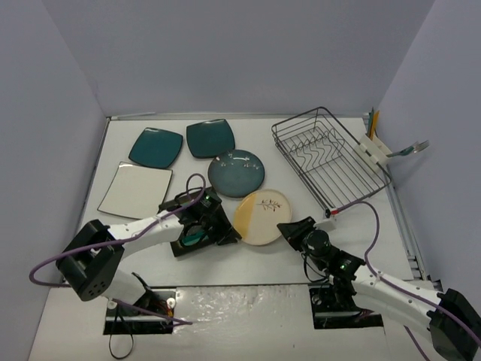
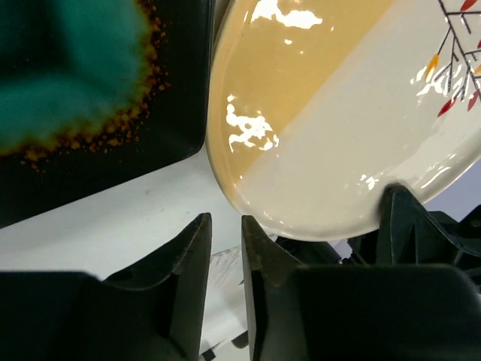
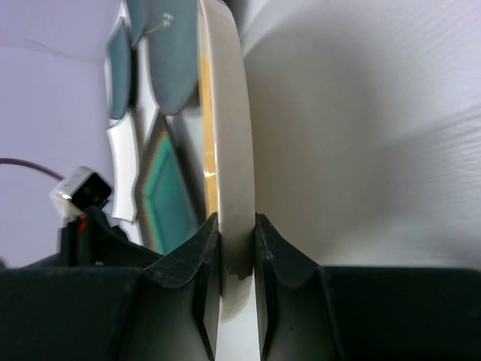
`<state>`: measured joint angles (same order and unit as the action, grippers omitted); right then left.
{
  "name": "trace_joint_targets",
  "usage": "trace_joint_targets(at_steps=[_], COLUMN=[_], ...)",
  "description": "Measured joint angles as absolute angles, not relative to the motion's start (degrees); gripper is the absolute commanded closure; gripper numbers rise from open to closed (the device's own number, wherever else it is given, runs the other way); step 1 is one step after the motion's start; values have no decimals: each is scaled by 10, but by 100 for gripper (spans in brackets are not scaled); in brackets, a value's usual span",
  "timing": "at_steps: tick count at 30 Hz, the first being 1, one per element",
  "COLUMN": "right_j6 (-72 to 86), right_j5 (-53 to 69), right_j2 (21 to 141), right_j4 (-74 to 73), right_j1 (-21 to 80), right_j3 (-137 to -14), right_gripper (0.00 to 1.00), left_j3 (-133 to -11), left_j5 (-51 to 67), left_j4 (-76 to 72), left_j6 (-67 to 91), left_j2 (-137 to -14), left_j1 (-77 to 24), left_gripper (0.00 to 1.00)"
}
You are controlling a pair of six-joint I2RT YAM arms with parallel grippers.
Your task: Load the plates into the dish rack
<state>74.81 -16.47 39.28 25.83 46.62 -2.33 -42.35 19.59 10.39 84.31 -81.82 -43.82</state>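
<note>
The right hand [image 3: 237, 226] is clamped on the rim of the cream-and-yellow round plate [image 3: 229, 143], gripping its near right edge. The left hand [image 2: 225, 226] holds nothing; its fingers stand a narrow gap apart just beside that plate's left rim, over the brown-rimmed teal square plate [image 2: 68, 83]. Beyond these, the blue-grey round plate [image 1: 236, 172], the white square plate [image 1: 135, 189] and two dark teal square plates [image 1: 155, 147] lie flat on the counter [image 1: 248, 263]. The dish rack [image 1: 331, 154] stands at the far right, well apart from the held plate.
</note>
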Motion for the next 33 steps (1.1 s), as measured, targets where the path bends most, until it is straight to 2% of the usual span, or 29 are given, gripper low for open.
trace_joint_targets(at_steps=[2,3,7,9,15,20,29,33], right_j6=[730,721,672,640,536,423,201,110], right_j5=[-164,-163,-161,-161,-160,-155,-129,-89], right_j2=[381,377,366,364,374,425,530,592], right_j4=[223,206,147,112,23,-39,-75,-85], right_j1=[465,465,465,466,465,465,455,404], right_j3=[-31,-38,-86,-116,-208,-334,-555,-641], right_gripper=[100,100,100,100,100,100,100,100], left_j3=[-429,-435,-476,-508,-585,-638,-658,-657], left_j5=[196,195,174,153,78,-6,-89,-104], left_j4=[114,121,165,196,274,338,411,423], left_j6=[829,822,785,760,686,608,478,425], left_j2=[-818,-818,-808,-794,-739,-706,-656,-621], left_j1=[-439,-439,-439,-439,-439,-436,-348,-299], left_gripper=[55,53,30,23,11,3,3,3])
